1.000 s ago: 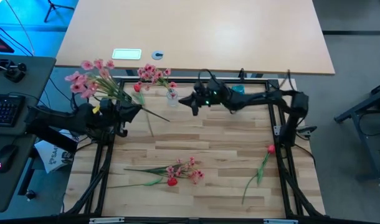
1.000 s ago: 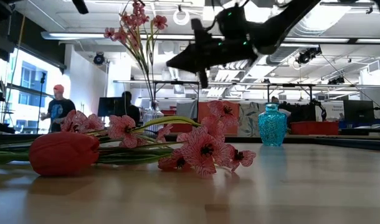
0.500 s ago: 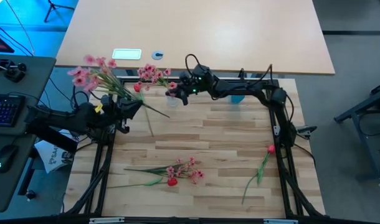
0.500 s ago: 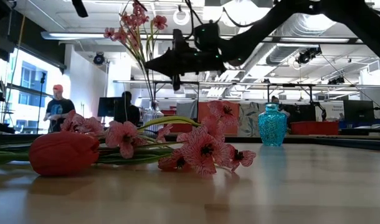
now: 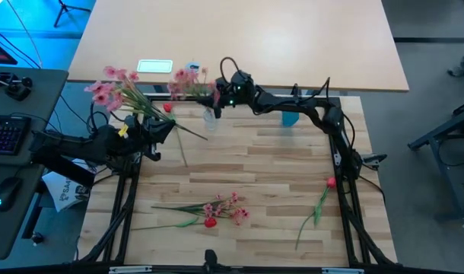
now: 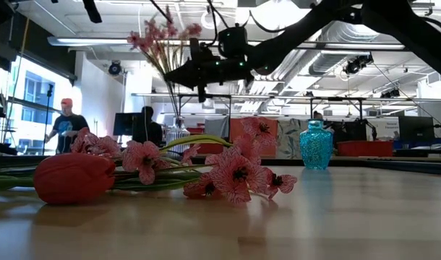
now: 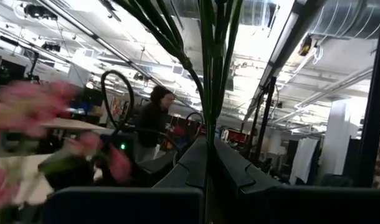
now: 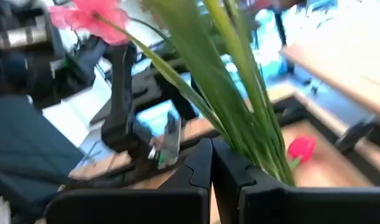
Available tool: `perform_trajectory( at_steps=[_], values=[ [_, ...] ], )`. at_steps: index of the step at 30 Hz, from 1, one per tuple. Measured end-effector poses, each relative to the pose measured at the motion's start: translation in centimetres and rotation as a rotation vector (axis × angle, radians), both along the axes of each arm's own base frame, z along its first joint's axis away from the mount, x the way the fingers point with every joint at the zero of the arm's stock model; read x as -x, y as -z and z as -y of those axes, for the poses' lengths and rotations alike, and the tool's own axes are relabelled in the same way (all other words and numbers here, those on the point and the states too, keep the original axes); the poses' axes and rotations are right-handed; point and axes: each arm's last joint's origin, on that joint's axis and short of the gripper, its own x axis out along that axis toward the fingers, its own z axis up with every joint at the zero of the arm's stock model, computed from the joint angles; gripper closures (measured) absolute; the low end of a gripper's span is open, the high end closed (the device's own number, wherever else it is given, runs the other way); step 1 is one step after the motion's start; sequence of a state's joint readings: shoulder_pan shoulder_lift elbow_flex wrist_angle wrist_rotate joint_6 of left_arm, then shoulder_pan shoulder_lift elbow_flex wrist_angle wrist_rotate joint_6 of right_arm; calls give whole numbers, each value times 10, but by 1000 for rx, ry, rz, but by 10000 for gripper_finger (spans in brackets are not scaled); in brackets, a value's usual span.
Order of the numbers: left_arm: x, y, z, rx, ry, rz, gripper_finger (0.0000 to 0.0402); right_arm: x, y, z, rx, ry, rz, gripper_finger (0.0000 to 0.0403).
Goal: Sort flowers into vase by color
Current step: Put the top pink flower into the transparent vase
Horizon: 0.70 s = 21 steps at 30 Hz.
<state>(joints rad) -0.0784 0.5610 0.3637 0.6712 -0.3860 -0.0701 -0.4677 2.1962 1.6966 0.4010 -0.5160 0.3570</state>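
Only the left gripper is clamping pink flower stems right now. Left gripper point(image 5: 152, 131), at the far left of the table, is pinching a pink spray point(image 5: 110, 84) by its green stems, blossoms hanging out past the table's left far corner; in the left wrist view the stems point(image 7: 209, 68) are running straight up between the closed fingers. Right gripper point(image 5: 215, 97) is reaching across to the far middle, shut empty and pushing against another pink spray point(image 5: 185, 78) whose stems are going down into the clear vase point(image 5: 210, 117) just below it; the right wrist view is showing the green stems point(image 8: 246, 118) passing beside the shut fingers. Blue vase point(image 5: 290, 117) is standing to the right of the clear one, empty as far as I can see. Still lying on the table: a mixed pile of pink blossoms and one red tulip point(image 5: 210, 221) near the front middle, another red tulip point(image 5: 330, 183) with its stem at the right, and a red bloom point(image 5: 168, 108) just left of the clear vase. Step in hand looks like the right arm nudging the pink spray in the clear vase. Next move is probably calling for backing the right arm away without tipping the vase, and bringing the left arm's spray over afterwards.
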Motion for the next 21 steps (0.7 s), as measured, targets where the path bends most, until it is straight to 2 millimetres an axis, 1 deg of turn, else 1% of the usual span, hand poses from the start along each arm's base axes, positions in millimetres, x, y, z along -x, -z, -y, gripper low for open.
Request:
perform_trajectory(
  at_steps=[7, 10, 13, 16, 21],
  values=[
    [0, 0, 0, -19, -9, -9, 401, 5, -20, 21, 33, 135, 48, 403],
    [0, 0, 0, -19, -8, -9, 401, 6, -24, 25, 33, 155, 46, 403],
    [0, 1, 0, -20, -8, -15, 401, 6, -25, 25, 33, 148, 46, 403],
    [-1, 2, 0, -22, -8, -36, 401, 5, -25, 22, 30, 104, 47, 403],
    [-2, 4, 0, -23, -8, -51, 401, 2, -24, 14, 28, 65, 46, 403]
  ],
)
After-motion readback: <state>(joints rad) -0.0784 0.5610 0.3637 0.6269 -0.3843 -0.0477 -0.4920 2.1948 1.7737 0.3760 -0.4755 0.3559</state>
